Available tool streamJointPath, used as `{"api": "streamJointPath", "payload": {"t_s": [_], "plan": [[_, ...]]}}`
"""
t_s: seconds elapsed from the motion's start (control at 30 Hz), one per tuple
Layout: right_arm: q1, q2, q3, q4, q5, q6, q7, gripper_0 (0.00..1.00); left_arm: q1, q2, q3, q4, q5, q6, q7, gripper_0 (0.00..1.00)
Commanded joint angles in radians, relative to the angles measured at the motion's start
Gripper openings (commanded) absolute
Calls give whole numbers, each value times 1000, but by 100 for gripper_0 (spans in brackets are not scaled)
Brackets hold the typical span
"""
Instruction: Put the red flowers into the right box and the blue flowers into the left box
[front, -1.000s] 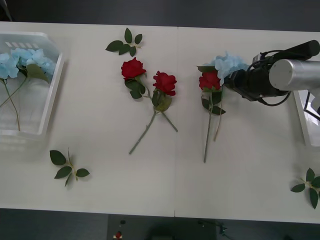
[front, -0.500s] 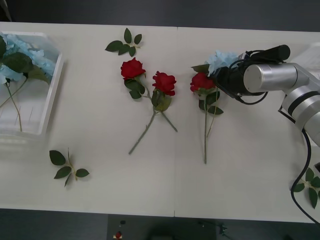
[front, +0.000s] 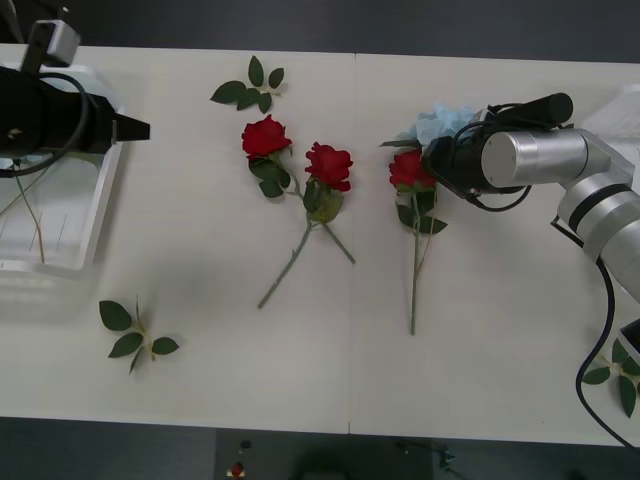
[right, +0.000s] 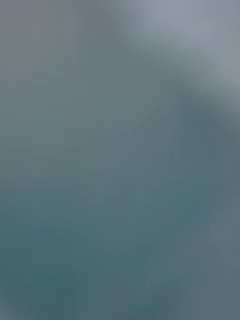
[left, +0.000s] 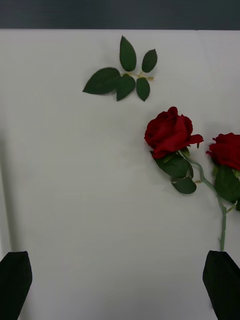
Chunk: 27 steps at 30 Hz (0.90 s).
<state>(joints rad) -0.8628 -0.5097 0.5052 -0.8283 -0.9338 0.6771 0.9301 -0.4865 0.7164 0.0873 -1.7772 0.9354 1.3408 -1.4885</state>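
Note:
Three red flowers lie mid-table: one, a second crossing stems with it, and a third farther right. A blue flower lies against that third rose. My right gripper reaches in from the right, right at this pair, its tips hidden under the wrist. My left gripper hovers open and empty over the left box, where thin stems show. In the left wrist view the left gripper looks at two red flowers. The right box is hidden behind my right arm.
Loose leaf sprigs lie at the table's back, front left and front right edge. The back sprig also shows in the left wrist view. Bare tabletop lies between the left box and the roses.
My left arm has come in over the left box and now covers the blue flowers there. My right arm has moved left to the rose and blue flower, nudging them slightly.

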Motion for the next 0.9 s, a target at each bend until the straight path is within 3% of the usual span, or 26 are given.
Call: {"api": "streamJointPath", "payload": {"t_s": [0.03, 0.27, 0.53, 0.73, 0.9], "plan": [[-38, -6, -8, -12, -10, -30, -30, 0, -34, -77, -90, -51, -162, 1, 198, 100], [-36, -73, -16, -83, 0, -2, -7, 0, -57, -238, -228, -44, -441, 1, 418, 100], [-36, -277, -16, -276, 1, 156, 41, 0, -159, -394, -495, 88, -877, -14, 694, 100], [-33, -452, -16, -328, -28, 243, 196, 0, -198, -454, -558, 265, -932, -187, 811, 100], [-19, -559, -16, -328, -204, 242, 328, 0, -198, -474, -561, 381, -908, -338, 811, 100]]}}
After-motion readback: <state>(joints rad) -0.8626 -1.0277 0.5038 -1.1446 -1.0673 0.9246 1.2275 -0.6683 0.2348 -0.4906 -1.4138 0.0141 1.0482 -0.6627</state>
